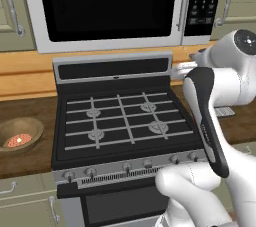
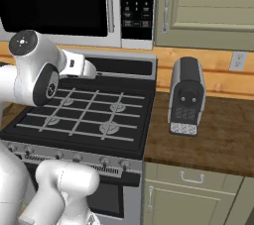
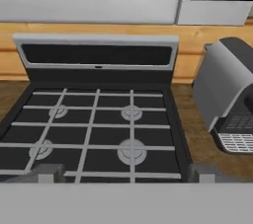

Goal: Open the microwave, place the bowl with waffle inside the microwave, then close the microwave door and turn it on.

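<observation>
- The gripper (image 3: 123, 174) hangs over the front of the stove; its two dark finger tips (image 3: 47, 172) stand far apart at the bottom of the hand view, jaws spread wide with nothing between them.
- One gas stove (image 1: 120, 121) lies under the hand — black top, four burners under a grey grate; a row of knobs runs along its front edge, six that I can make out in the left base view.
- One microwave (image 1: 107, 11) is mounted above the stove; its one microwave door (image 1: 105, 3) is shut, black glass dark, a vertical silver handle (image 1: 183, 1) at its right edge; one black button panel (image 1: 202, 1) sits right of the handle.
- One bowl (image 1: 19, 133) — brown, wooden — rests on the wooden counter (image 1: 30, 156) left of the stove, well apart from the gripper; one waffle (image 1: 18, 141), reddish-orange, lies inside it.
- One grey and black appliance (image 2: 186, 95), perhaps a coffee machine, stands on the counter right of the stove, close beside it.
- Green cabinet doors flank the microwave, one (image 1: 10, 11) at its left and one (image 2: 208, 6) at its right; one wall outlet (image 2: 238, 61) shows on the wooden backsplash at the right.
</observation>
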### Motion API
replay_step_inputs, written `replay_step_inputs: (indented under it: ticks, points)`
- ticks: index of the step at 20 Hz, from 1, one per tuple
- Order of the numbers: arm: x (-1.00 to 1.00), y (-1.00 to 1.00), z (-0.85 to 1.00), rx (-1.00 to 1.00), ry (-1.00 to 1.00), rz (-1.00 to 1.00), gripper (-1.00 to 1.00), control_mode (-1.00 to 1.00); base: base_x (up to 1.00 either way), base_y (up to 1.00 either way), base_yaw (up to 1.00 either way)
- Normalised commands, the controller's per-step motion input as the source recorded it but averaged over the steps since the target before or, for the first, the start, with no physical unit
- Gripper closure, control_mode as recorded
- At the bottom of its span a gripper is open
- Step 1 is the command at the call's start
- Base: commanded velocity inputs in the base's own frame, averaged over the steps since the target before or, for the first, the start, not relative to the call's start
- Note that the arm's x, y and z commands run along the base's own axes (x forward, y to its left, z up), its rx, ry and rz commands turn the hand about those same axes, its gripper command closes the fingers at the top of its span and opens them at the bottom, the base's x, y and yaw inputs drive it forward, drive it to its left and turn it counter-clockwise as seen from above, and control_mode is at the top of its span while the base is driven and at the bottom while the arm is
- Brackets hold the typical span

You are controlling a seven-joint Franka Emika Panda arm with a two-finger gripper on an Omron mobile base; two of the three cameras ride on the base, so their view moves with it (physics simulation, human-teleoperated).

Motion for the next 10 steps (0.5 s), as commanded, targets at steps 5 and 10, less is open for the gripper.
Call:
replay_step_inputs:
  ticks: [5, 10]
  points:
    - [0.0, 0.0, 0.23, 0.02, -0.14, 0.0, -1.0, -1.0, 0.0, 0.0, 0.0]
    - [0.03, 0.0, 0.21, 0.03, -0.11, 0.0, -1.0, -1.0, 0.0, 0.0, 0.0]
